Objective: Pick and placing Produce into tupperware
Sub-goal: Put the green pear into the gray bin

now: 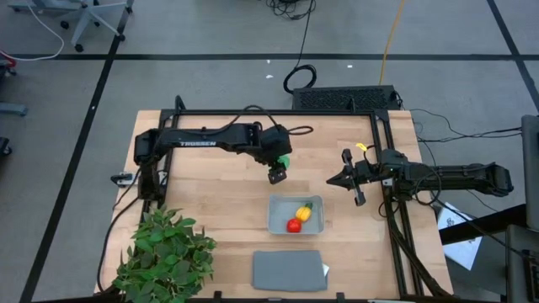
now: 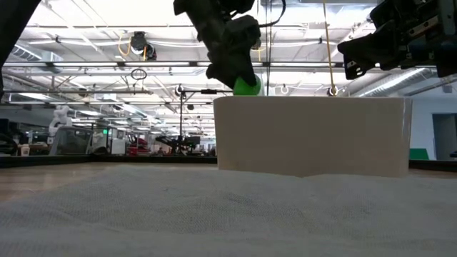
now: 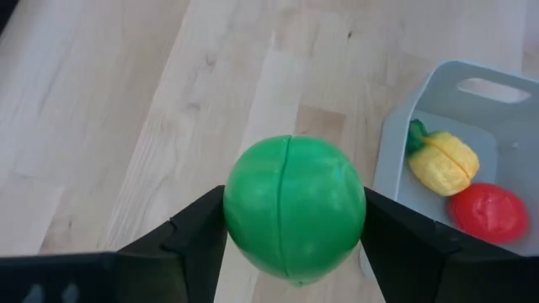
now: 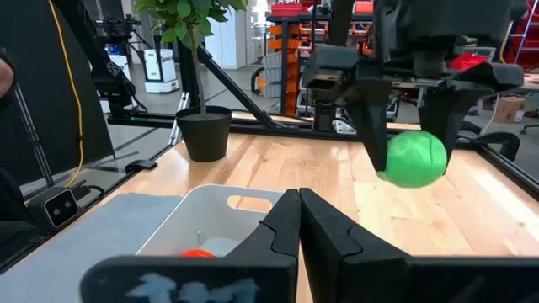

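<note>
Above bench centre: left gripper (image 1: 277, 173) pinches green fruit (image 3: 294, 207) | tub (image 1: 274, 220) holds red (image 1: 294, 225), yellow (image 1: 303, 213) | right gripper (image 1: 353, 179) pressed together, idle near right edge | green left to place.

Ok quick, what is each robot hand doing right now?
Left hand: closed on the green ball, up above the table.
Right hand: closed, holding nothing, waiting beside the tupperware.

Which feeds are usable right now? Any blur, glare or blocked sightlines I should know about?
High view: evenly lit, sharp. Low view: bright ceiling lights behind leave the left gripper and right gripper dark silhouettes, a blurred cloth fills the foreground, and the tupperware wall hides its contents. Left wrist view: the green fruit is sharp, with the yellow piece and red piece visible. Right wrist view: its own fingers are blurred.
</note>
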